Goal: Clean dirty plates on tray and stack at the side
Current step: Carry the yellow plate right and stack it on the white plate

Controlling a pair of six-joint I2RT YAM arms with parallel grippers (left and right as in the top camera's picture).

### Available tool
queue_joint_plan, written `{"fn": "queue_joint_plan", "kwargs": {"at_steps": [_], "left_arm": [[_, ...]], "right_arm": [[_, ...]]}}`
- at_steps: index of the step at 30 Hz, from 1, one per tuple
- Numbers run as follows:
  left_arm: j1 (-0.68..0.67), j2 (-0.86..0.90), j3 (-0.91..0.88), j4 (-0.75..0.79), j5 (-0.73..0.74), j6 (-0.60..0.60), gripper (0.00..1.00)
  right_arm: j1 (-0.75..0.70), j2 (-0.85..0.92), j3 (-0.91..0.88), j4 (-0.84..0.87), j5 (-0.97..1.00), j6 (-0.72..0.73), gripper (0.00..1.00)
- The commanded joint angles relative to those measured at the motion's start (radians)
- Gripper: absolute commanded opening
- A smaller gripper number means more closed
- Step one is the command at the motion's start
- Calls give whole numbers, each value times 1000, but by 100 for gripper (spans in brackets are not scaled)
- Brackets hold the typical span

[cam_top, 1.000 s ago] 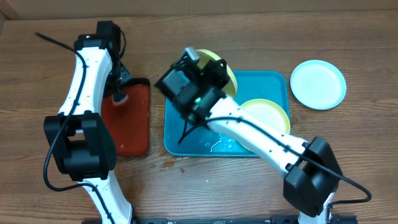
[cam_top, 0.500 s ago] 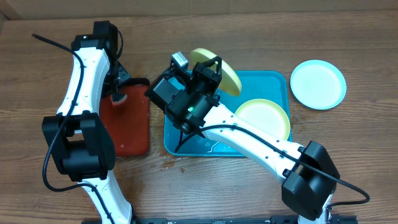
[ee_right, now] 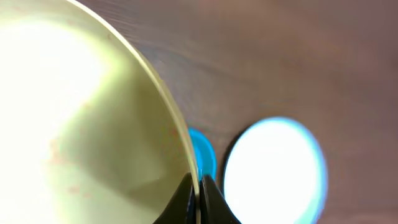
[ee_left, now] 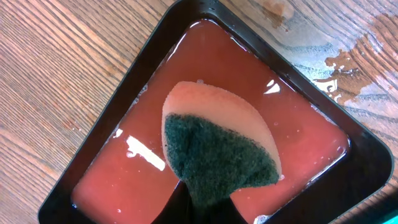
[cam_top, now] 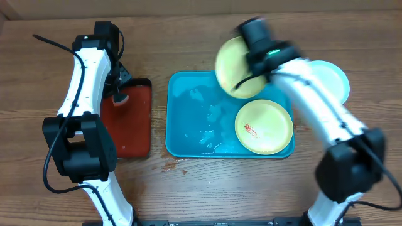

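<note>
Swung rightward, right end effector [ee_right: 198, 186] pinches yellow-green plate [cam_top: 227, 66] tilted above tray [cam_top: 188, 119].

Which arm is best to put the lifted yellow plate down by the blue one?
Right. The right claw pinches the yellow-green plate by its rim, near the light blue plate. The left claw holds a sponge over the dark red tray, far away.
</note>
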Motion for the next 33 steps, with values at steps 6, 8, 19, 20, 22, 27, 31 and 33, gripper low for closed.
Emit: {"fn": "queue_joint_plan", "kwargs": {"at_steps": [6,8,19,20,22,27,31,33], "left_arm": [[3,-6,-3,28,94,56,4],[3,-6,-3,32,108,58,4],[-2,-6,-3,35,109,63,4],[-2,-6,-3,35,109,65,4],[-2,-6,-3,35,109,65,4],[-2,-6,-3,36,109,65,4],[-2,-6,-3,36,109,65,4],[-2,-6,-3,36,109,65,4]], "right_arm": [[-464,-10,-34,-76,-495,142,4],[-541,-4,-60,-71,-496,188,4],[-714,67,-94,-43,-478,220,4],[-713,74,-94,-42,-448,220,4],[-713,89,-94,-42,-417,220,4],[-713,128,-95,-40,-404,221,4],[-713,141,-95,-34,-405,232,38],[-713,141,-95,-34,-405,231,55]]}}
